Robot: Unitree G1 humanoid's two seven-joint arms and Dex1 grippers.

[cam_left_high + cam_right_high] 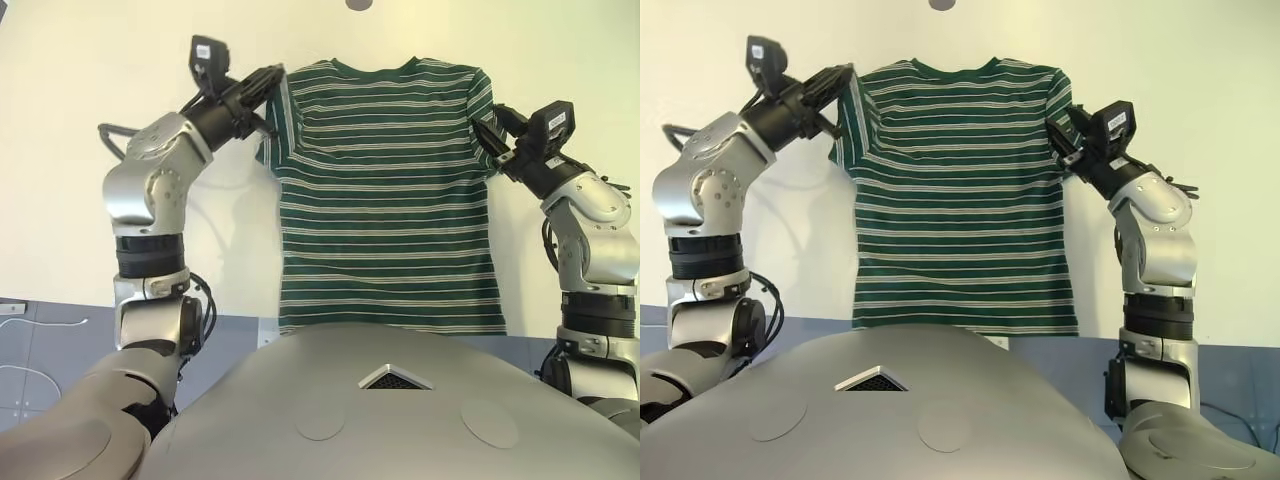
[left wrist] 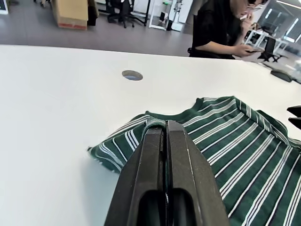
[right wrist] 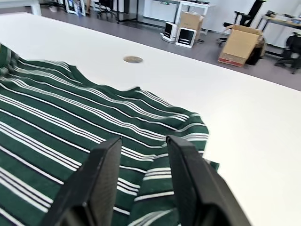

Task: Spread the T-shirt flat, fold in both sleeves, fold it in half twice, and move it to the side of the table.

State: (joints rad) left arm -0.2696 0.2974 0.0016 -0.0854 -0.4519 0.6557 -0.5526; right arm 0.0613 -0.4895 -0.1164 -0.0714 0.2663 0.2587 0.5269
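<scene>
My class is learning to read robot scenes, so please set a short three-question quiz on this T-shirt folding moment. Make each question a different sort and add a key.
1. True or false: the T-shirt already lies folded in half on the table.
2. Which gripper is shut on the T-shirt's fabric? A) left gripper B) right gripper C) both
3. Fill in: the right gripper's fingers stand ____ above the striped cloth.

Key: 1 false, it lies spread flat; 2 A; 3 open.
</scene>
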